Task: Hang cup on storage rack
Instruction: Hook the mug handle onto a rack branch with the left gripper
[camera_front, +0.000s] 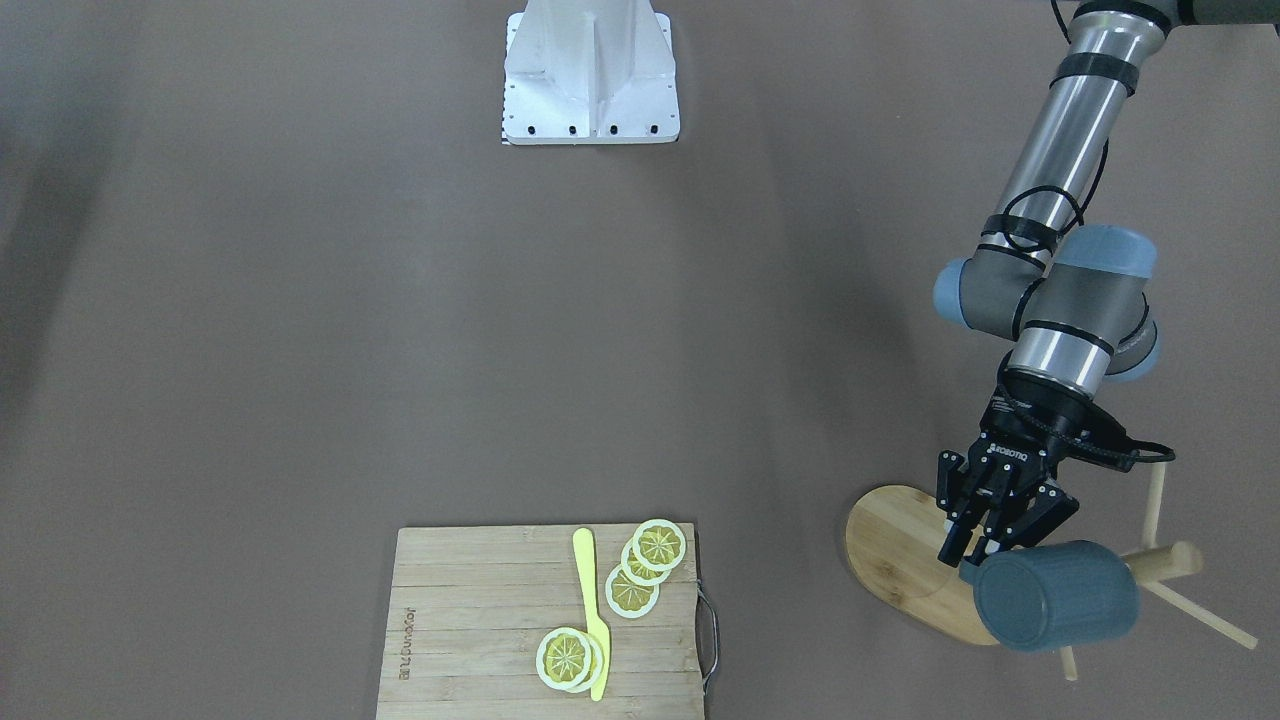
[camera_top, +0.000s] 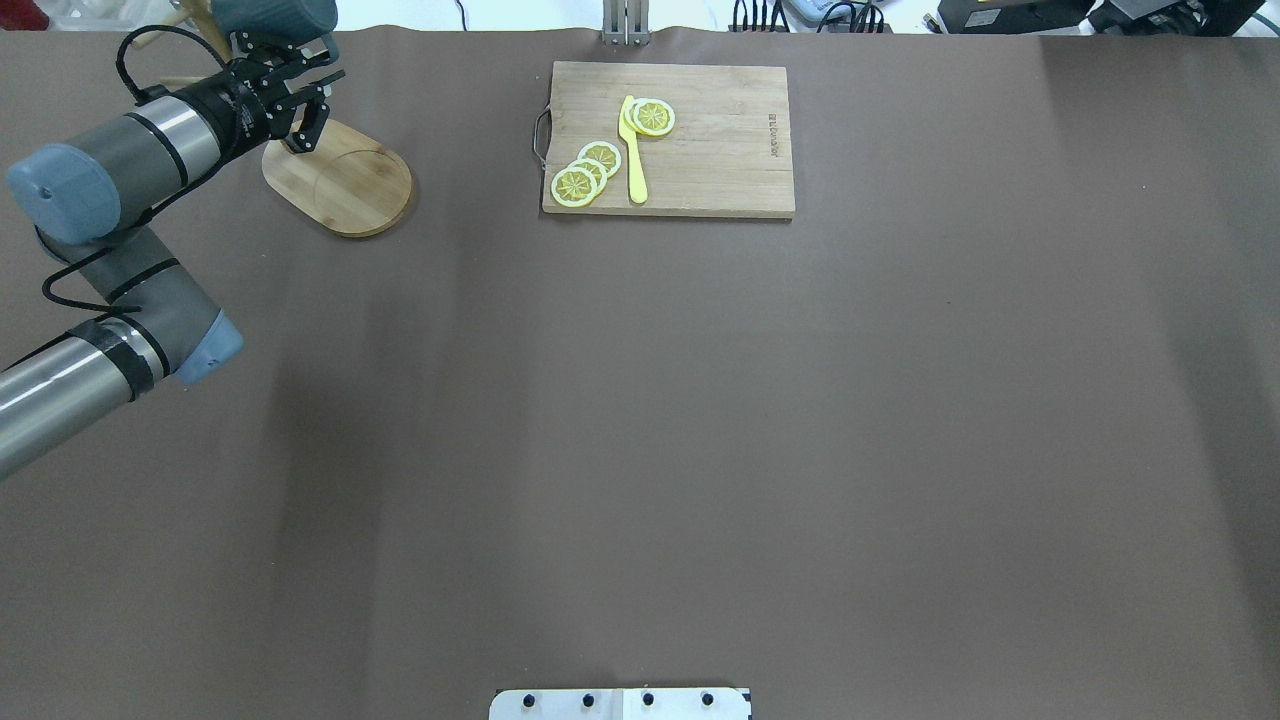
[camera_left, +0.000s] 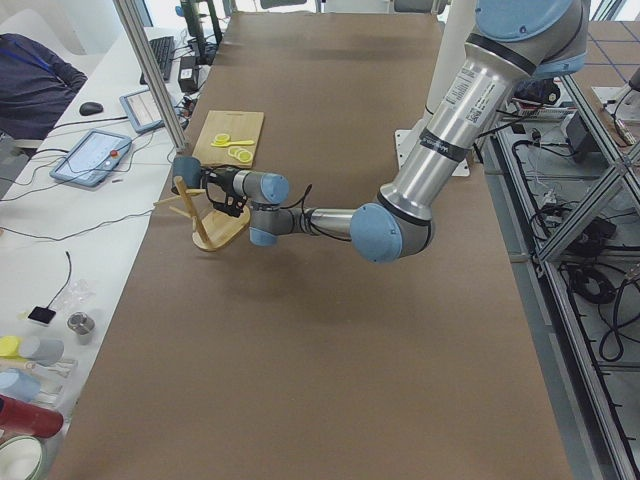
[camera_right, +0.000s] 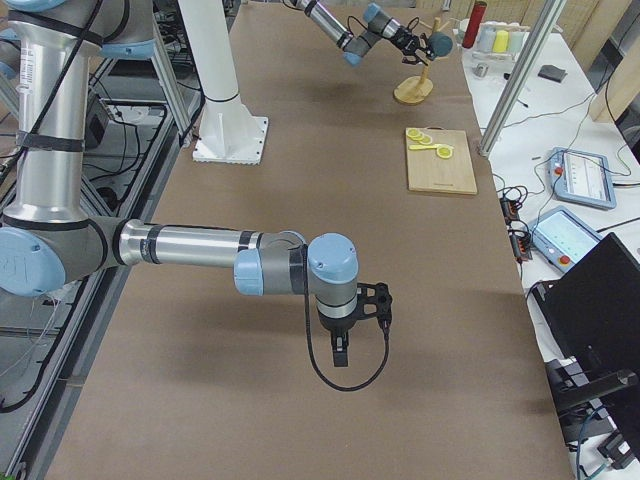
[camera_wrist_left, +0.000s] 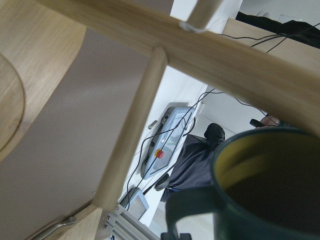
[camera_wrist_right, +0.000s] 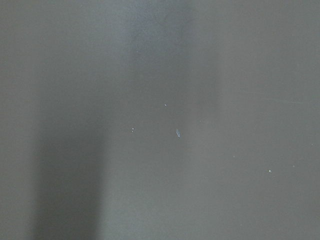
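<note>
Left pincer (camera_front: 985, 548): jaws apart, tips just beside the cup (camera_front: 1060, 597); contact cannot be told. Cup lies on its side, off the desk (camera_front: 300, 350), among the pegs of the storage rack (camera_front: 895, 545), bottom toward the front camera; rack post largely hidden behind it; whether the handle sits on a peg cannot be made out; overhead view cuts the cup off at its top edge. Right pincer (camera_right: 341, 355) over the desk, seen only from the side; jaw state cannot be told.

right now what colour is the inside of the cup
Yellowish-olive inside the cup, with a slate-blue outside. The left wrist view shows it best.
</note>
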